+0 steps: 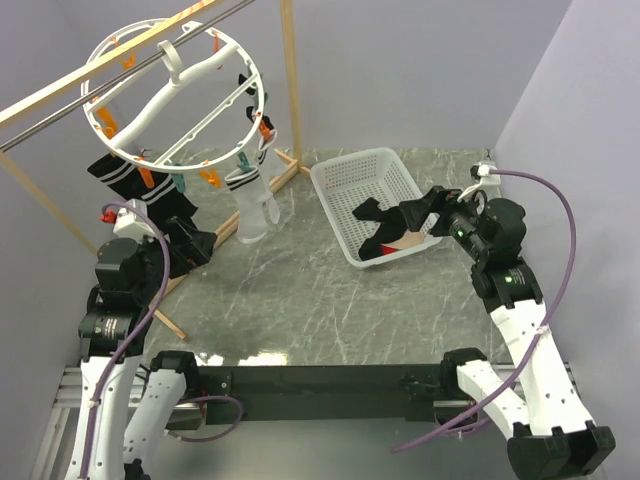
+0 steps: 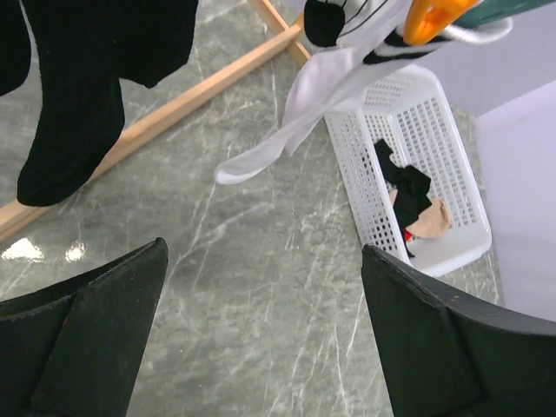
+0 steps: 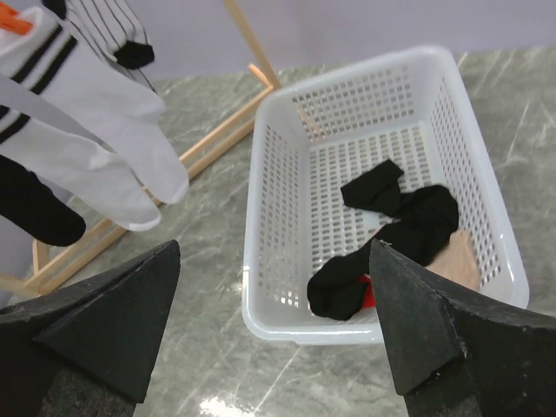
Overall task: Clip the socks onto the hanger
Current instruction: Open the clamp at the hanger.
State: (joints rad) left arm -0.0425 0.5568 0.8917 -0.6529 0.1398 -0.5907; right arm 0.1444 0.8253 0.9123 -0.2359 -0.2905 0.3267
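**Hanger.** The large round white plastic ring hanger (image 1: 175,95) hangs by its hook from a metal rod (image 1: 60,120) above the far left corner of the worktop. Small orange and teal clips (image 1: 212,178) stand around its rim.

**Work done.** Several socks hang from the ring. Some are black fabric socks with white cuff stripes (image 1: 118,172), on the left. Two others are white socks with black stripes (image 1: 250,205), to their right.

**Work outstanding.** A heap of plain black socks (image 3: 400,217) lies in the white mesh plastic basket (image 1: 385,165) towards the far right of the grey marbled worktop (image 1: 300,300). None of these is clipped yet. Their number cannot be told, as they overlap. A tan item (image 3: 456,261) and something red lie beneath them.

**End effectors.** The left gripper (image 2: 261,339) is below the hanging socks, its fingers apart and empty. The right gripper (image 3: 274,339) is poised at the right side of the basket, facing the heap. Its fingers are spread wide and hold nothing.

**Assessment.** The task appears partly complete. The step in hand seems to be picking up the next sock from the basket.
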